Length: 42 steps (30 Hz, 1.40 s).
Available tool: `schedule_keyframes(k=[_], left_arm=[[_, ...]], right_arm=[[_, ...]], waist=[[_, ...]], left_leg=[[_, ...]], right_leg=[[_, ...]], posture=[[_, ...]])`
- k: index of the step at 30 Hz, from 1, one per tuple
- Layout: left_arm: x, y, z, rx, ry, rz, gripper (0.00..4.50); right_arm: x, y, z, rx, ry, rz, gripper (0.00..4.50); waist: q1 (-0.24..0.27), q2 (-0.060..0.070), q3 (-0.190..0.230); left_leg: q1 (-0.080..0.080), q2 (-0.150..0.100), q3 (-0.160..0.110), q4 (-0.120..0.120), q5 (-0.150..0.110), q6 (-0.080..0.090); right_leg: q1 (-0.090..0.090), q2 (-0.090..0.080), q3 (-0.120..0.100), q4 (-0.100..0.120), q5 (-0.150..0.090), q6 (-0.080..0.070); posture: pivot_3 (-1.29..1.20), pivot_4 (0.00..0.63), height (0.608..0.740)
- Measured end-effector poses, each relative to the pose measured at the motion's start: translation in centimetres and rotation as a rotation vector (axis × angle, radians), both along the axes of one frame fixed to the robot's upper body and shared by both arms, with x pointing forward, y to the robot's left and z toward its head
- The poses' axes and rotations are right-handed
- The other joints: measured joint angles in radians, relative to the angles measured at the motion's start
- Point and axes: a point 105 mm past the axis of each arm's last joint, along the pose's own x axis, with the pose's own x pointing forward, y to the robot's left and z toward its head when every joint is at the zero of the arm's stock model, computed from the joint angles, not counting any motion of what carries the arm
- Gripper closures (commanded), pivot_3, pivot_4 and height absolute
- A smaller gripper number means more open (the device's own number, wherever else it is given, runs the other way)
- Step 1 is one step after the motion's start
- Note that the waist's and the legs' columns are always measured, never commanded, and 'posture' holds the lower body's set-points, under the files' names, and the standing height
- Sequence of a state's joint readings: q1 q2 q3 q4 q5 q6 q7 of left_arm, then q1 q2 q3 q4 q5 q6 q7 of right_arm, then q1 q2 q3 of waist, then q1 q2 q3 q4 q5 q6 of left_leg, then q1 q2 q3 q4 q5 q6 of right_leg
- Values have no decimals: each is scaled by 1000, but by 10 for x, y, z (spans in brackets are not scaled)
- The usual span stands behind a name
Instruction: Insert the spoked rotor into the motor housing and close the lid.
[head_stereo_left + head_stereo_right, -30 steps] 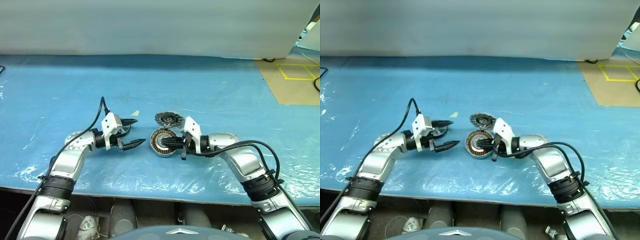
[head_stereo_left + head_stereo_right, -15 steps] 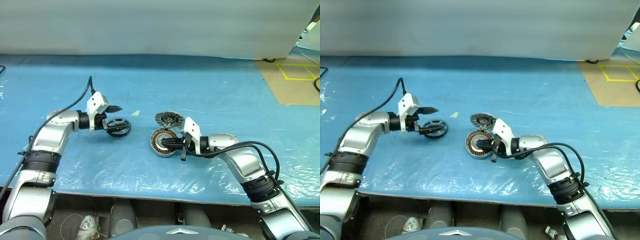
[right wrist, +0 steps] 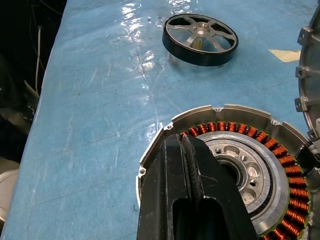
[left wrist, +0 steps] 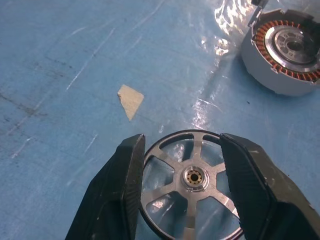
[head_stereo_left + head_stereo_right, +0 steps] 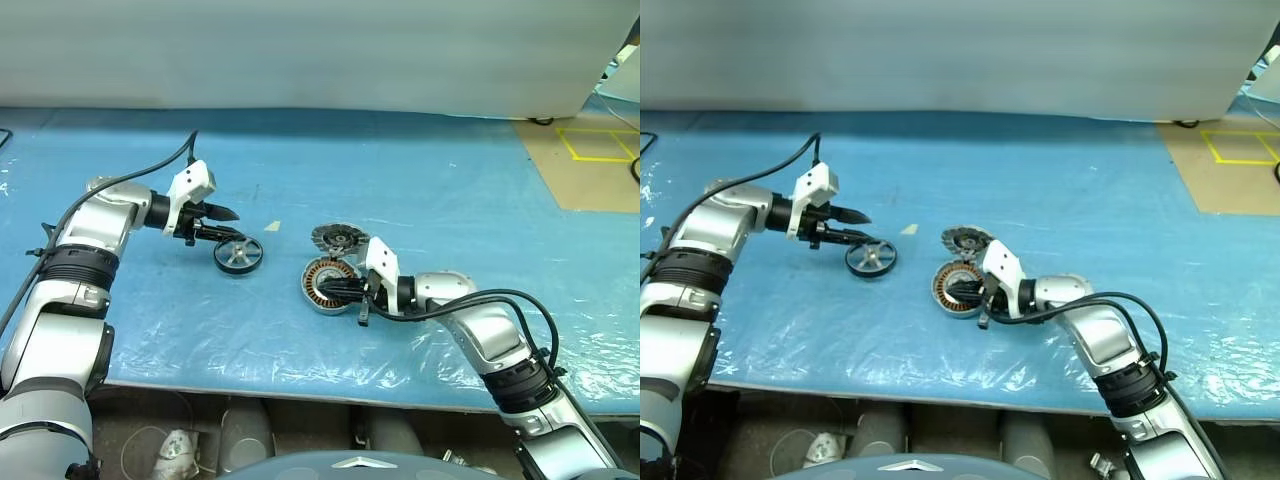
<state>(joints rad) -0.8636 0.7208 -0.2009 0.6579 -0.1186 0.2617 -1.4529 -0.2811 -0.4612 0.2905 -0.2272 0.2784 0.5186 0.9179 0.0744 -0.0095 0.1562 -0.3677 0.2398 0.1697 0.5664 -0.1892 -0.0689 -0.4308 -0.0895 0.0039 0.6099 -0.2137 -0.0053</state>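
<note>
Since a second ago the left arm has swung out toward the left of the frame, and the left gripper [image 5: 222, 224] now hangs over the spoked rotor [image 5: 238, 256], left of centre on the blue table [image 5: 420, 180]. In the left wrist view its fingers [image 4: 127, 195] stand apart on either side of the rotor's dark rim, close beside it, but whether they touch it I cannot tell. The right gripper [image 5: 352, 289] lies with its fingers pressed together across the motor housing [image 5: 322, 284] at mid-frame, seemingly steadying it; the lid [image 5: 334, 238] lies just beyond the housing. The step in hand looks like picking up the rotor. Next the fingers must close on the rim, lift it and carry it rightward over the housing's hub, and the right gripper must clear the opening first
</note>
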Motion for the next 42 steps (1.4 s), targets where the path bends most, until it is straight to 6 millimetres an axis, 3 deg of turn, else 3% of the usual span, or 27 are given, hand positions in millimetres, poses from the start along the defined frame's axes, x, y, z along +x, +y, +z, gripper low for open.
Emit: schedule_keyframes(k=[16,42], left_arm=[[-9,-4,-6,59,62,-80,2005],[0,-7,-26,233,-36,-115,2005]], right_arm=[[1,-4,30,170,-110,-115,4500],[2,-5,33,194,-108,-139,4500]], waist=[[1,0,0],[2,0,0]], left_leg=[[0,0,-1,0,0,0],[-1,0,-1,0,0,0]], right_leg=[[0,0,0,0,0,0],[0,0,-1,0,0,0]], posture=[[0,150,740],[0,150,740]])
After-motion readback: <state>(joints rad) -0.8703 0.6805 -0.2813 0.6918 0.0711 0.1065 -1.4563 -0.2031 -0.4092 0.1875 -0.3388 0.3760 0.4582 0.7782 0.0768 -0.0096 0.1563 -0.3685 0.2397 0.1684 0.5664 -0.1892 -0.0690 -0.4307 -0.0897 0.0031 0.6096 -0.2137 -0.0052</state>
